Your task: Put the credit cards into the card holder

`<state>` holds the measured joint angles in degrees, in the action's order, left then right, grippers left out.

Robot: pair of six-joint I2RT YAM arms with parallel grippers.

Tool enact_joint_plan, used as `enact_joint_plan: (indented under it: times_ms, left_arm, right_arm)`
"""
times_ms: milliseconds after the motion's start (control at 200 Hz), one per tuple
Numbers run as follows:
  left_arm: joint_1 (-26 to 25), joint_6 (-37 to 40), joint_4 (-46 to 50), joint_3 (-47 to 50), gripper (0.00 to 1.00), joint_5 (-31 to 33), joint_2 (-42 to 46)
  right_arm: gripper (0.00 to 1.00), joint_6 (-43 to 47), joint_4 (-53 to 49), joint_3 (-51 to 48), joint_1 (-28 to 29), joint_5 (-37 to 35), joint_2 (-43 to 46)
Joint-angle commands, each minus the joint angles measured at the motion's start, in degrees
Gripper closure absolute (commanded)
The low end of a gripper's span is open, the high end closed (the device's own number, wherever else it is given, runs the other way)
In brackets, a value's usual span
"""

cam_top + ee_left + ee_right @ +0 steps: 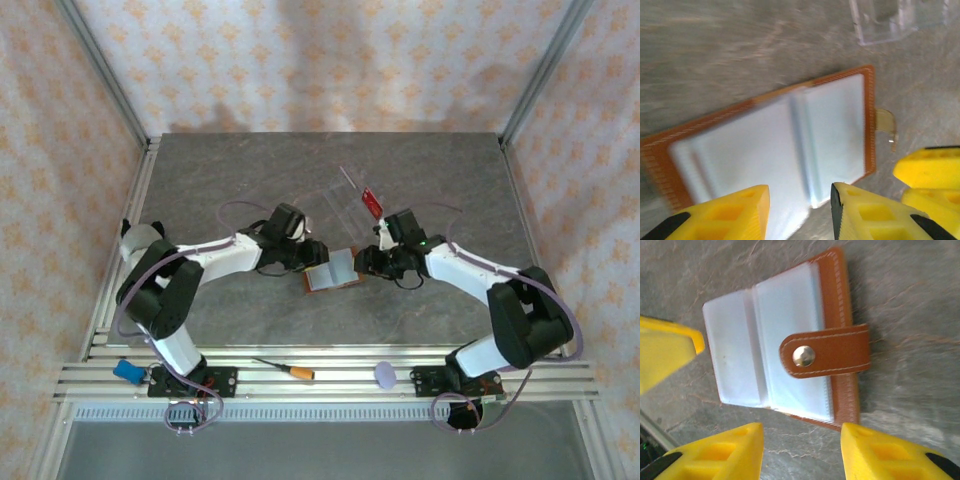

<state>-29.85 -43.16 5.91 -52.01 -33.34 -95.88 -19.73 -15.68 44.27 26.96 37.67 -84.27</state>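
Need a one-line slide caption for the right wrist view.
Open right gripper hovers by the opened card holder, snap strap folded across its pockets.

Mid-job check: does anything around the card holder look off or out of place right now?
Yes. The card holder has its snap strap folded across the open clear pockets in the right wrist view, which may block a card sliding in. An orange-handled screwdriver also lies loose on the front rail.

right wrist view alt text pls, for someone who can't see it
A brown leather card holder lies open on the grey table, its pale sleeves facing up and its snap strap folded across them. The right end effector shows at the bottom edge, yellow fingers apart with nothing between them.
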Motion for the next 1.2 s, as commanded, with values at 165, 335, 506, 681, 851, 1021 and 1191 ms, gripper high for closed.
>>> enact_joint_plan:
  times_ms: [165, 335, 506, 681, 851, 1021, 1191]
  left_arm:
    - [2.6, 3.5, 2.0, 4.2, 0.61, 3.2, 3.7]
    - [2.6, 3.6, 0.5, 5.2, 0.62, 2.6, 2.7]
    - [2.7, 3.6, -0.7, 6.0, 0.62, 2.7, 2.8]
    - [2.7, 3.1, -1.8, 6.8, 0.62, 2.3, 3.1]
    - [2.7, 2.4, -3.2, 7.1, 0.62, 1.5, 2.3]
    - [2.7, 1.8, -4.5, 7.3, 0.62, 0.6, 2.0]
    - [3.1, 1.8, -4.8, 7.8, 0.62, 0.7, 3.5]
  right_arm:
    - [0.62, -1.0, 1.7, 3.6, 2.1, 0.5, -3.3]
    - [0.58, 0.0, 2.1, 4.5, 2.7, -1.5, -6.6]
    - [0.59, 0.2, 2.9, 4.9, 3.7, -3.4, -9.5]
    - [0.59, -0.2, 3.3, 5.3, 4.5, -2.9, -10.4]
    - [0.58, -2.2, 5.7, 6.1, 5.0, 0.1, -11.6]
    - [0.58, -3.3, 7.0, 7.8, 6.7, 1.0, -13.6]
    - [0.58, -5.2, 9.5, 8.2, 7.4, 3.1, -13.1]
